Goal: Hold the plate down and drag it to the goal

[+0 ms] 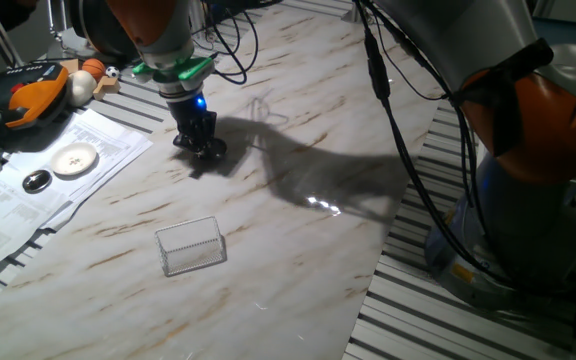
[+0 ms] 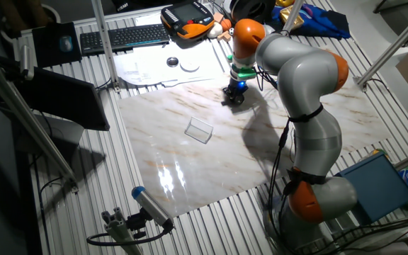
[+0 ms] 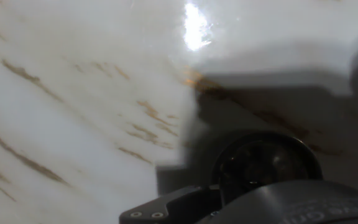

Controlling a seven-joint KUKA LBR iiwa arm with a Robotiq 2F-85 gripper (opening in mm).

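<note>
The plate [image 1: 212,151] is a small shiny metal dish on the marble tabletop, mostly covered by my gripper [image 1: 200,145], whose shut black fingers press straight down on it. In the hand view the plate [image 3: 266,163] shows as a dark round dish with a raised rim just beyond the fingertips [image 3: 272,202]. The goal [image 1: 191,246] is a see-through rectangle with a pale outline, lying nearer the table's front edge, well apart from the plate. In the other fixed view the gripper [image 2: 234,98] stands up and to the right of the goal [image 2: 199,129].
A white round disc [image 1: 74,159] and a small dark disc [image 1: 36,181] lie on paper sheets at the left. An orange handheld pendant [image 1: 28,90] sits behind them. Black cables [image 1: 408,150] hang over the table's right side. A keyboard [image 2: 112,37] lies at the far edge.
</note>
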